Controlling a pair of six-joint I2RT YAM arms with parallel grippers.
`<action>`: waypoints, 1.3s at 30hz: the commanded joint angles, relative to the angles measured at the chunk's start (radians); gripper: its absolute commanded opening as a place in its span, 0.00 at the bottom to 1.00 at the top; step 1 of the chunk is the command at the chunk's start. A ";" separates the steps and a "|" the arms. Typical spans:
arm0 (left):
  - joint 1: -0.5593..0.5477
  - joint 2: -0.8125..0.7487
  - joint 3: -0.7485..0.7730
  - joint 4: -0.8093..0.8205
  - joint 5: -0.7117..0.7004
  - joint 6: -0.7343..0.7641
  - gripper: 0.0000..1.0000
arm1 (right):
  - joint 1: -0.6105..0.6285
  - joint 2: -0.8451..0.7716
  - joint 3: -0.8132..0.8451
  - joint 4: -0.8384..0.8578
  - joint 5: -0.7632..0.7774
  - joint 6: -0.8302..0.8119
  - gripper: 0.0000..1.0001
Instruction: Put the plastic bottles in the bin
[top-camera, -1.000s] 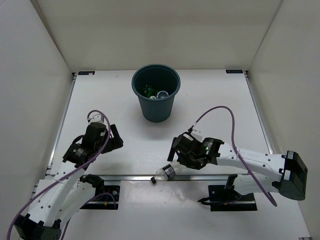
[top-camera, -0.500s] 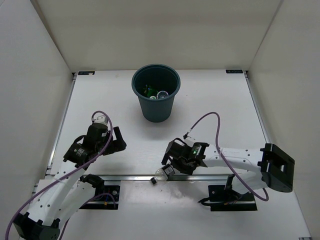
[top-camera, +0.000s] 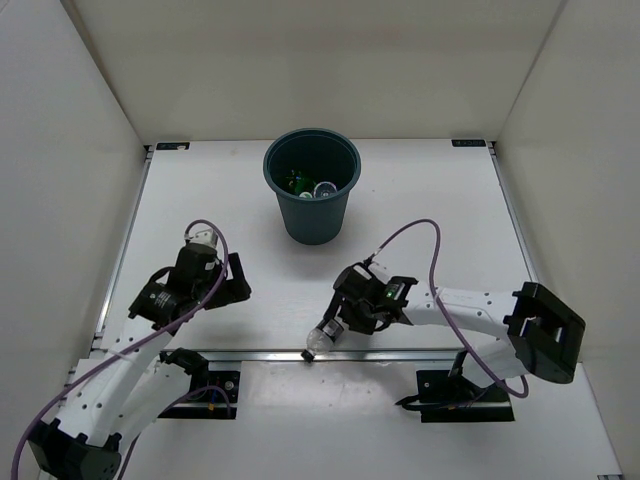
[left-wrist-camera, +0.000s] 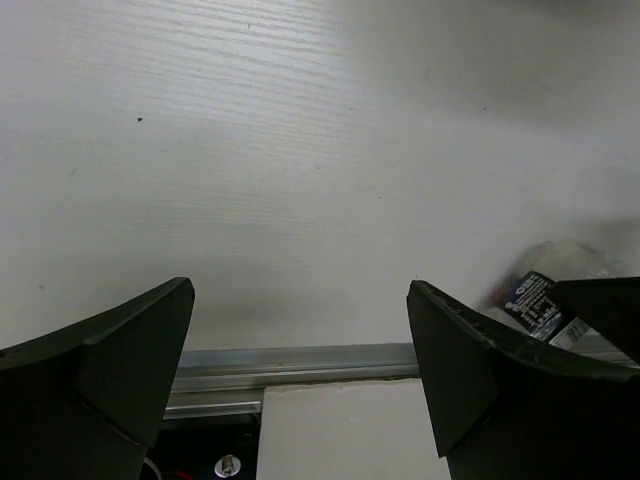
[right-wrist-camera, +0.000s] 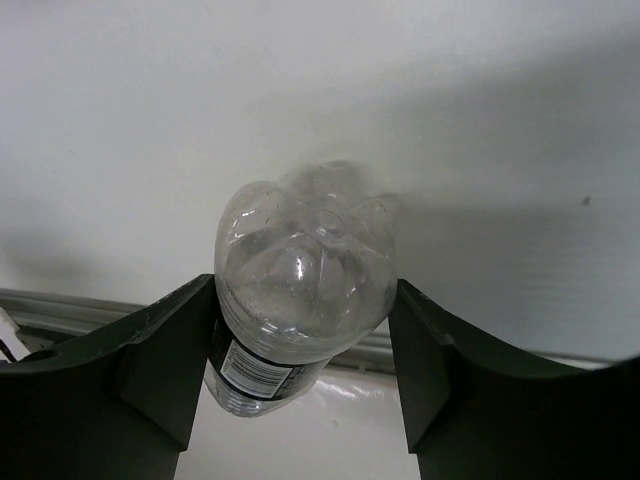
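Gripping: right gripper (top-camera: 338, 322) is partly closed on the bottle (top-camera: 322, 338), with a finger (right-wrist-camera: 160, 350) pressed to each side of the clear body.
Bottle: clear and crumpled, with a dark band and a white barcode patch. It sits between the right gripper's fingers at the near edge of the counter (top-camera: 430, 200).
Bottle, lie: the base end is over the counter. The label and cap end reaches past the fingers to the rail (top-camera: 400, 353).
Bottle, contact below: I cannot tell whether it rests on the counter or is lifted.
Left gripper (top-camera: 238, 282): spread wide and holding nothing. Bare counter shows between its fingers, and the rail runs just past their tips.
Left gripper to bottle: apart. The bottle is off to this gripper's right, and its label shows beyond the right finger in the left wrist view.
Bin (top-camera: 312, 200): dark teal, round and upright. It stands well beyond both grippers, away from the arm bases and roughly midway between the two.
Other bottles (top-camera: 296, 181): these lie inside the bin, far from either gripper. One green and one clear one show, but the count is not clear.
Cables: a purple loop arches over each arm behind its gripper.
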 joint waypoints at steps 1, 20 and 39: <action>0.013 0.020 0.042 0.011 -0.008 0.012 0.99 | -0.071 -0.040 0.079 0.034 0.022 -0.145 0.28; 0.117 0.167 0.102 0.163 -0.012 -0.032 0.98 | -0.467 0.205 0.985 0.087 -0.124 -0.977 0.12; 0.180 0.187 0.151 0.172 -0.080 -0.025 0.99 | -0.610 0.298 1.207 -0.144 0.070 -1.065 0.99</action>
